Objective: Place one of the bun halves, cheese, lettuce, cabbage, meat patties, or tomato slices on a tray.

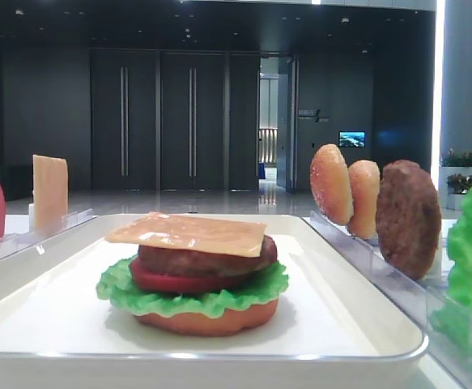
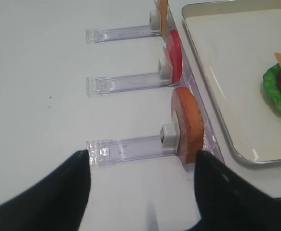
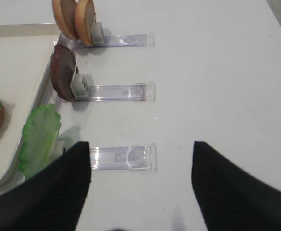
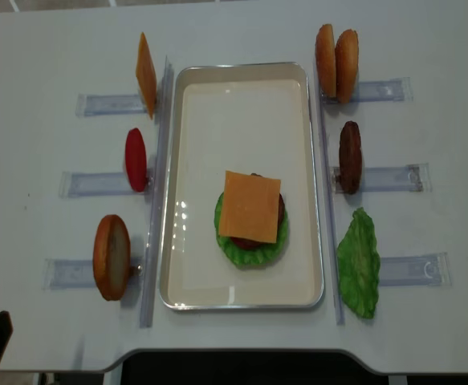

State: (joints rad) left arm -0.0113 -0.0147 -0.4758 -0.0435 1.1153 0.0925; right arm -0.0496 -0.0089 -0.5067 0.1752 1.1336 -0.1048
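A glossy square cheese slice is seen atop a stack of patty, tomato, frilly lettuce and flat bun base on the white rimmed tray, whose far half is left bare. Clear plastic racks flank both long rims. The left gripper and right gripper are held wide apart, nothing between the dark fingers, over bare tabletop.
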